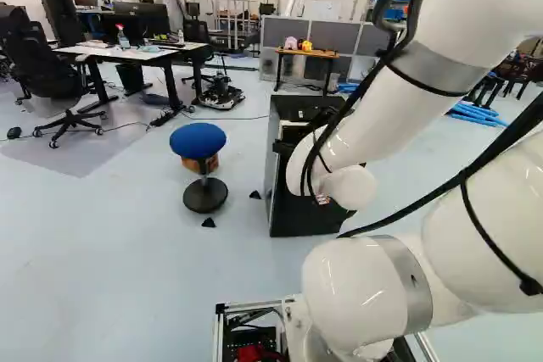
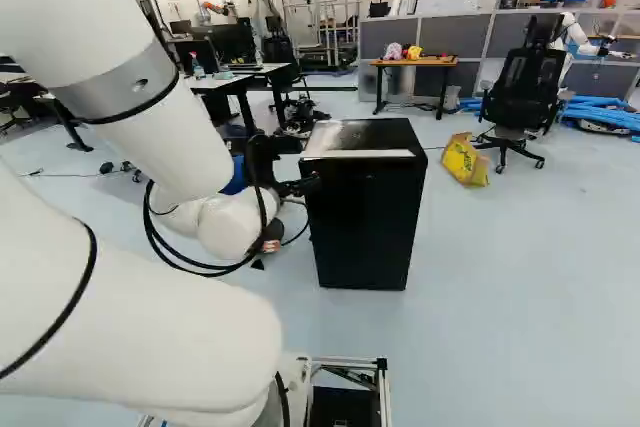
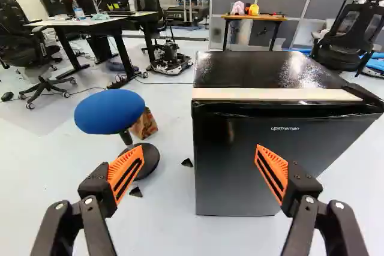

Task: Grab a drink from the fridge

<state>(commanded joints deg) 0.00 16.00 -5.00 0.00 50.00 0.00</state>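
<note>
Your gripper [image 3: 199,153] faces the fridge [image 3: 258,69], fingers [image 3: 125,168] spread, empty. Door [image 3: 234,175] closed; opening it and fetching your drink remain.

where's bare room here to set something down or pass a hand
The top of the mini fridge looks bare behind its pale strip. Right of the fridge in the right base view, floor is open before the yellow bag. Crowded: between fridge and blue stool, with black wedges.

White arm [image 2: 130,312] bent, black pincer [image 2: 306,165] spread wide, orange pads [image 3: 127,169] apart
</note>
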